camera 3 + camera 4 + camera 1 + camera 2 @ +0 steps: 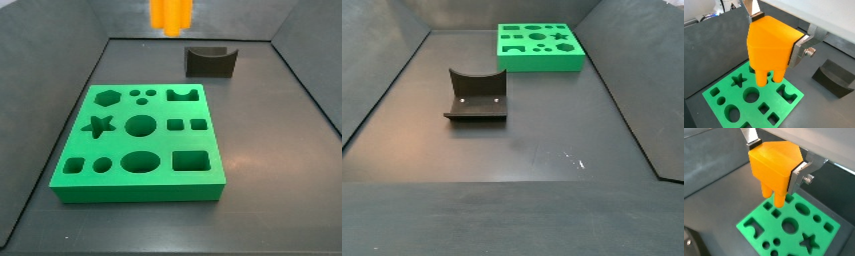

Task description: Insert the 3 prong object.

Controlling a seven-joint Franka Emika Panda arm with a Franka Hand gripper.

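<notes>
My gripper (775, 34) is shut on the 3 prong object (769, 47), a bright orange peg with a blocky body and prongs pointing down. It hangs above the green board (767, 95), over the board's edge, clear of its surface. Both wrist views show this; in a wrist view the silver fingers (799, 174) clamp the peg's (774, 170) sides over the board (804, 225). In a side view only the peg's lower end (171, 15) shows at the top, above and behind the board (160, 143). The gripper is out of the side view that shows the board (543, 62) far away.
The board has several differently shaped holes, among them a star, circles, ovals and squares. The dark fixture (211, 60) stands on the floor behind the board, and shows in a side view (476, 95) and a wrist view (836, 77). Dark grey walls enclose the floor.
</notes>
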